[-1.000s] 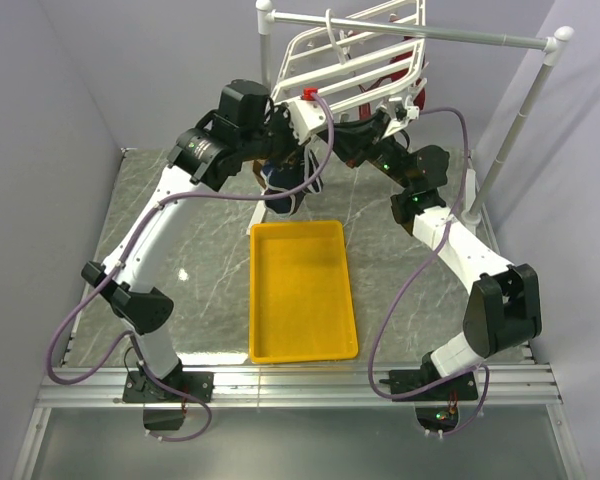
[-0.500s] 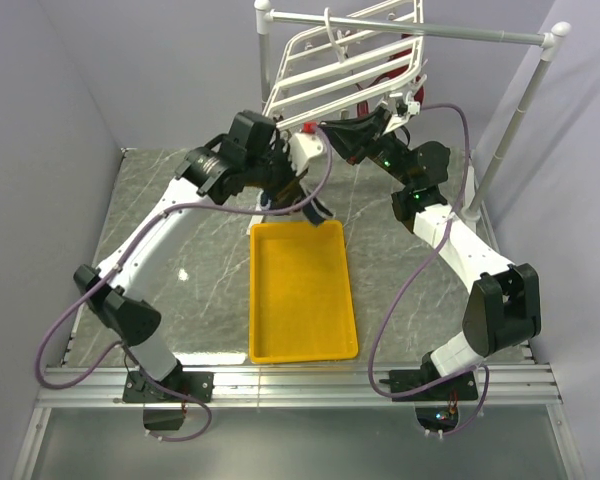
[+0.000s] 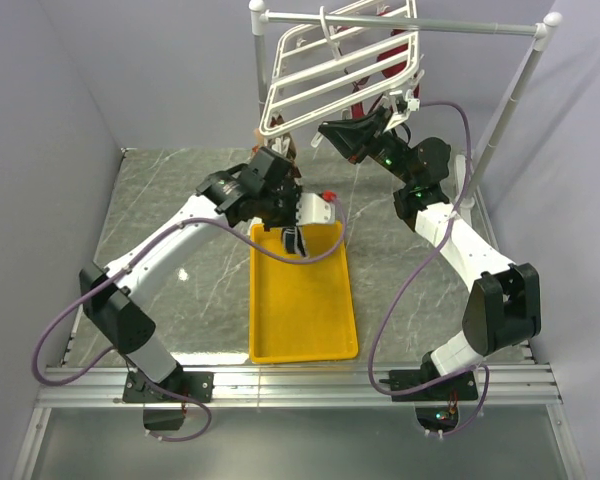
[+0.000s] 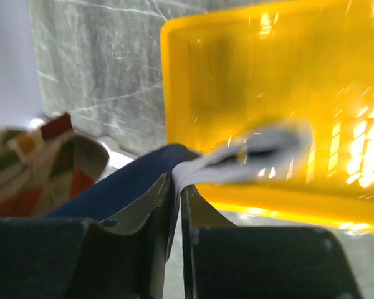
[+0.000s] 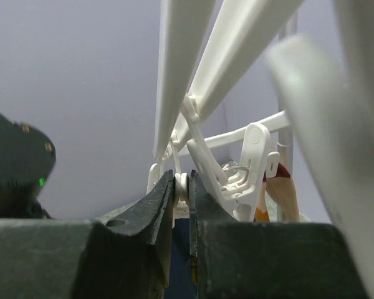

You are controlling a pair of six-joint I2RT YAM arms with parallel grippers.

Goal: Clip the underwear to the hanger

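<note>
The navy underwear [image 3: 294, 240] with white trim hangs from my left gripper [image 3: 298, 230] over the far end of the yellow tray [image 3: 255, 300]. In the left wrist view my left gripper [image 4: 176, 185] is shut on the navy fabric [image 4: 124, 184] at its white edge. The white hanger [image 3: 330, 70] hangs tilted from the stand's pole. My right gripper [image 3: 326, 130] is at its lower edge. In the right wrist view my right gripper [image 5: 182, 184] is shut on a small white clip [image 5: 183, 180] under the hanger's bars [image 5: 174, 75].
A dark red garment [image 3: 368, 95] hangs behind the hanger. An argyle cloth [image 3: 283, 150] hangs at its lower left and shows in the left wrist view [image 4: 31, 162]. The white pole stand [image 3: 480, 32] spans the back. Another clip [image 5: 255, 162] dangles beside the held one.
My left gripper has dropped from under the hanger down to the tray's far end, carrying the underwear. The hanger has swung slightly; the right gripper stays on its clip.
</note>
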